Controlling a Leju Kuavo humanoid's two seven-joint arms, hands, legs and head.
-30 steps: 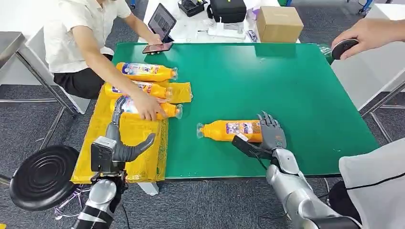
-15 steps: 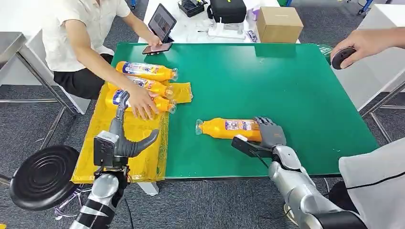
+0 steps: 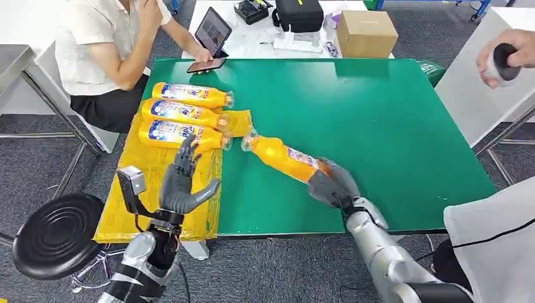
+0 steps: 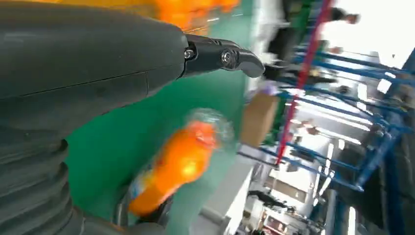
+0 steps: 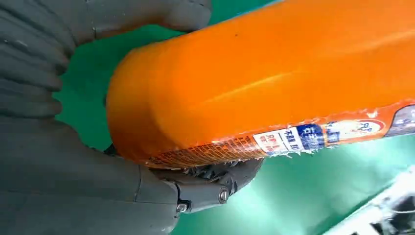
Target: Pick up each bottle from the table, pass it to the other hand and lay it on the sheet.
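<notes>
Grey carpet floor (image 3: pixel 271 265), round black stool (image 3: pixel 57 233), white tables (image 3: pixel 486 95), blue metal racks (image 4: pixel 342 122) beyond.

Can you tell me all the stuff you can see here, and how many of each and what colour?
orange bottles on the sheet: three, orange with blue labels, lying side by side at the sheet's far end
held bottle: one, orange, tilted above the table
sheet: one, yellow, over the table's left edge
table: one, green top
phone: one, dark, at the table's far left edge
tablet: one, dark, propped behind the phone
cardboard box: one, brown, on the white table behind
black bag: one, beside the box
stool: one, black, on the floor at left
seated person: one, white shirt
left hand: one, grey, fingers apart, above the sheet
right hand: one, grey, grips the held bottle's base
</notes>
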